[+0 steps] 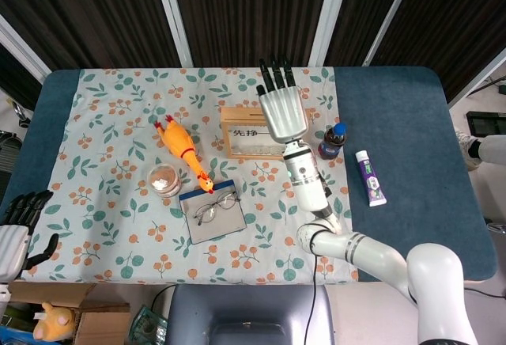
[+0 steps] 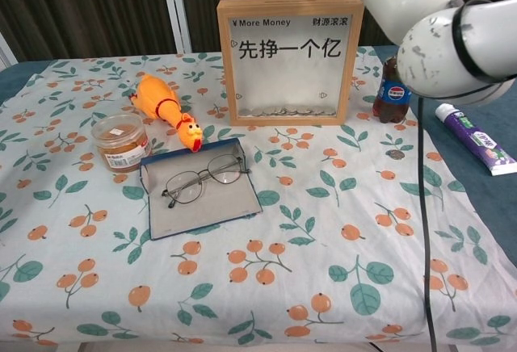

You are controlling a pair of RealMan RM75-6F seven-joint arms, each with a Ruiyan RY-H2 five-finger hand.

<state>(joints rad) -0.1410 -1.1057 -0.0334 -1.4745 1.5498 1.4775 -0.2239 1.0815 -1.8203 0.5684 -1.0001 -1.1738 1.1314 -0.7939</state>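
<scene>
Above the middle of the worktop (image 1: 411,123), the right robot hand (image 1: 281,108) hangs flat over the wooden box frame with a glass front and printed Chinese characters (image 2: 288,60), its fingers (image 1: 273,74) straight and spread, holding nothing. That frame stands upright near the far edge of the floral tablecloth (image 2: 323,239), a row of coins lying along its bottom inside. It looks stiff and fairly heavy, with breakable glass, so the wooden top rail or side rails seem the safest places to take hold. Just beside its right end stands a small dark cola bottle with a blue cap (image 2: 393,94), close enough to be knocked over; a white and purple toothpaste tube (image 2: 475,138) lies farther right on the blue cloth. Left of the frame lies a yellow rubber chicken toy (image 2: 164,110), then a round clear plastic jar (image 2: 120,141), and in front a blue-grey open glasses case with wire spectacles (image 2: 200,186). At the near left corner the left robot hand (image 1: 16,230) rests off the worktop, fingers loosely apart and empty.
</scene>
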